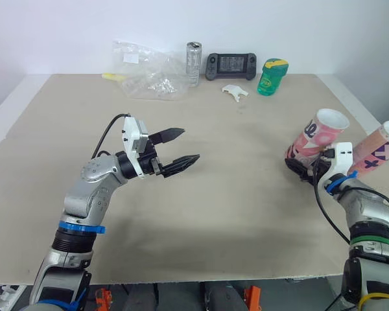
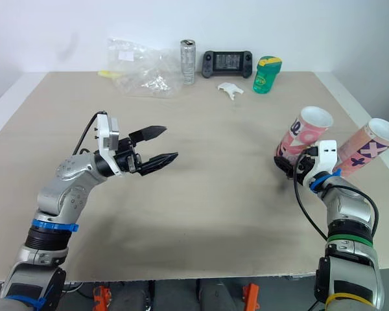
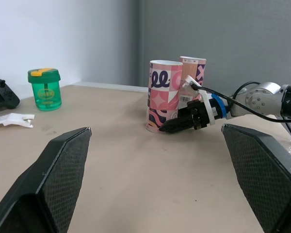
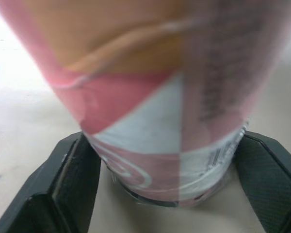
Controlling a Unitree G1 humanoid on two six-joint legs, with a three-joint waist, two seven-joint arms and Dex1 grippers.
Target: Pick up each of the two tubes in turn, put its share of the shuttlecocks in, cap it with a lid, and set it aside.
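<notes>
Two patterned pink tubes stand open-topped and side by side at the table's right. The nearer one (image 1: 318, 136) has wavy pink shapes. The other (image 1: 379, 148) carries purple crosses. My right gripper (image 1: 303, 166) is down at the base of the nearer tube (image 4: 155, 121), with one finger (image 4: 72, 179) on each side opening away from its wall. My left gripper (image 1: 189, 145) hangs open over the middle left of the table with nothing between its fingers (image 3: 53, 184). The left wrist view looks across at both tubes (image 3: 164, 94) and the right gripper (image 3: 182, 124).
Along the far edge lie a crumpled clear plastic bag (image 1: 149, 71), a silver can (image 1: 194, 63), a black game controller (image 1: 231, 65) and a green lidded cup (image 1: 271, 76). A small white plastic piece (image 1: 235, 92) lies in front of them. The table's right edge runs close behind the tubes.
</notes>
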